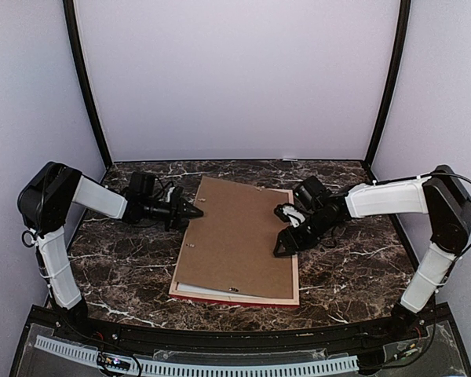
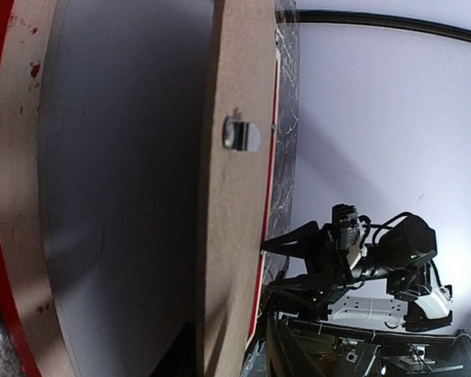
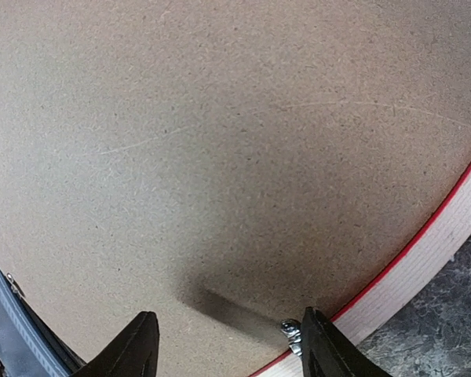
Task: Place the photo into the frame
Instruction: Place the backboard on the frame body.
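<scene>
- Frame (image 1: 251, 300) lies face down mid marble table (image 1: 125, 267), with red rails showing along its near and right sides.
- Brown backing board (image 1: 235, 236) sits on it askew, its far-left corner past the rail. The left wrist view shows that side raised off the frame, with a gap beneath.
- Pale sheet (image 2: 118, 196) lies inside the frame under that gap. It may be the photo's white back or a mat; the photo's printed face is not in view.
- Left claw (image 1: 195, 210) meets the board's left edge, probably propping it up. Its fingers are not clear enough to tell a grip.
- Right claw (image 3: 228, 338) hovers over the board near the right rail, fingers apart and empty, likely there to steady or square the board.
- Obstacle: a metal turn tab (image 3: 290, 331) sits beside the right fingertip and could snag it.
</scene>
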Action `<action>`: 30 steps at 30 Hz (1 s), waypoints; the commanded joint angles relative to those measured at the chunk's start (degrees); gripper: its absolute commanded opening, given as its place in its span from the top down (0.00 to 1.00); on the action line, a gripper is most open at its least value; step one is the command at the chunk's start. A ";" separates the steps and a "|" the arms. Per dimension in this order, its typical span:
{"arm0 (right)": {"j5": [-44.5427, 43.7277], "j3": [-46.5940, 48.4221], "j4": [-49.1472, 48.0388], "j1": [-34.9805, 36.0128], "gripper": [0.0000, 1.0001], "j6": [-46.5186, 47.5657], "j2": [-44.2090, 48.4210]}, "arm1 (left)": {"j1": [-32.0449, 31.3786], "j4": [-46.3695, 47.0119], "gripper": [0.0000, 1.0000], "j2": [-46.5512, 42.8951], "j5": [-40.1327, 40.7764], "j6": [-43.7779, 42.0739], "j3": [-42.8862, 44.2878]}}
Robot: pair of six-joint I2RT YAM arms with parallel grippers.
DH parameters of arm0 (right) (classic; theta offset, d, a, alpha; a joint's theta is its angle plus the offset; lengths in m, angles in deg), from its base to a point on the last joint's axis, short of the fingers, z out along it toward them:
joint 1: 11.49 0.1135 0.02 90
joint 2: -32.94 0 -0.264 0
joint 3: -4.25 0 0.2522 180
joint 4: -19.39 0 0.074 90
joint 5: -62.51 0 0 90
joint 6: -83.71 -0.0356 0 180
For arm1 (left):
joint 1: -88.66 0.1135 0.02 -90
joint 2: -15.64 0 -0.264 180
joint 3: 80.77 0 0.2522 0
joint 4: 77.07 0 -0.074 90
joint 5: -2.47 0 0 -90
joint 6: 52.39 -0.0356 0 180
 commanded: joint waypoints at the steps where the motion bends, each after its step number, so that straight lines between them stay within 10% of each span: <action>1: -0.68 0.52 2.25 0.98 0.39 -1.02 -0.56 | -1.08 -2.14 0.69 0.20 -0.08 -2.23 1.07; 30: -1.52 -1.96 0.54 1.21 0.47 -17.27 1.71 | -3.70 -8.77 0.72 -3.73 12.82 -6.41 -1.90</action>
